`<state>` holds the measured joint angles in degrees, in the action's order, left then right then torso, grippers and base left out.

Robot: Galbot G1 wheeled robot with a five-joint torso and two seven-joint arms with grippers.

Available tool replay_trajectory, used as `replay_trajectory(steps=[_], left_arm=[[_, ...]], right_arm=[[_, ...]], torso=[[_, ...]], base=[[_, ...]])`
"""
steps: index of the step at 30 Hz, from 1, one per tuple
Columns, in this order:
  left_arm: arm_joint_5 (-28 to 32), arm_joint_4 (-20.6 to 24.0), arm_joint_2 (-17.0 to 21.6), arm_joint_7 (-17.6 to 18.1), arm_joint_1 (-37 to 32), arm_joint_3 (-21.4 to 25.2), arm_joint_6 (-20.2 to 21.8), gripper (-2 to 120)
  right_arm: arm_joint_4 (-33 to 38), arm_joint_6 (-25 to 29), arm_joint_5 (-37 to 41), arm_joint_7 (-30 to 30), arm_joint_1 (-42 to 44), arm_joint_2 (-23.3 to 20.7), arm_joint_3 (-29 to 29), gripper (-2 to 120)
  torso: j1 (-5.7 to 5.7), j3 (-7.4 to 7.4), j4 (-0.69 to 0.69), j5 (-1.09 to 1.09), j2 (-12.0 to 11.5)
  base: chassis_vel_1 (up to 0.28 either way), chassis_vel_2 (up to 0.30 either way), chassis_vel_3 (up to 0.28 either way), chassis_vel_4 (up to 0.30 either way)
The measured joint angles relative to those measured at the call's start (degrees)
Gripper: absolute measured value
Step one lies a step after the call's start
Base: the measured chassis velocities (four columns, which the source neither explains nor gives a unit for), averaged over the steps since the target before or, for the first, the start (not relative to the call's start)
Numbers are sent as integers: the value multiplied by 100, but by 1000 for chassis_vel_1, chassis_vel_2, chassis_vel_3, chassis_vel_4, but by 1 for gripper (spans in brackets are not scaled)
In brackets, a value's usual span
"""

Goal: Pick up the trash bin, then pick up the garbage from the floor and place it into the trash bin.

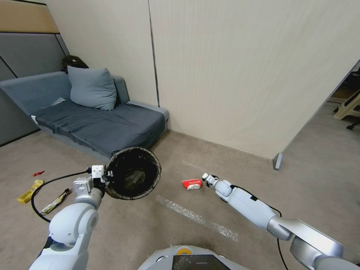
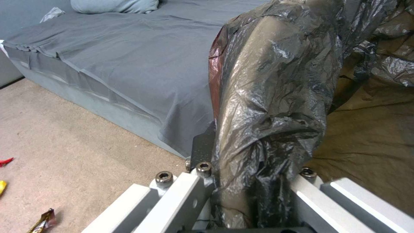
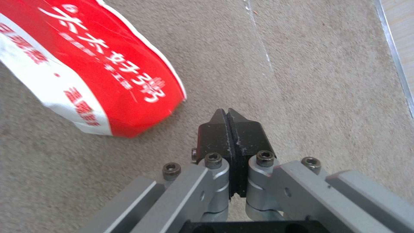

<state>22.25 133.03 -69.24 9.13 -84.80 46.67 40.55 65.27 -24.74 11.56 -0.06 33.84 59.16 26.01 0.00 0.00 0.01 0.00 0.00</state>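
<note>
The trash bin (image 1: 133, 173) hangs lifted off the floor, its lined rim pinched between the closed fingers of the left gripper (image 1: 106, 174) at the bin's 9 o'clock edge. At its 3 o'clock, across bare carpet, lies a red-and-white wrapper (image 1: 192, 184); the right gripper (image 1: 205, 176), pads pressed together on nothing, sits just beside it. The right wrist view shows a gap between fingertip and wrapper (image 3: 92, 81). More litter (image 1: 29, 191) lies at 9 o'clock; the sofa (image 1: 97, 123) blocks 11 o'clock.

White-and-silver two-arm robot
Glossy white arm shells, silver joints, black cables; grey linkage grippers with hex screws, black finger pads (image 3: 228, 136); yellow mark on base.
</note>
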Motion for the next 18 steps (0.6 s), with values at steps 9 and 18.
replay_trajectory(steps=[9,18], left_arm=[[-1,-44,16,-2,17,1,-11,1],[-2,-68,16,-8,27,3,-18,1]], right_arm=[[96,-82,23,103,126,-58,-34,10],[175,-108,16,122,187,-124,-80,43]], torso=[[0,1,-1,0,0],[0,1,-1,0,0]], base=[[0,0,0,0],[0,0,0,0]])
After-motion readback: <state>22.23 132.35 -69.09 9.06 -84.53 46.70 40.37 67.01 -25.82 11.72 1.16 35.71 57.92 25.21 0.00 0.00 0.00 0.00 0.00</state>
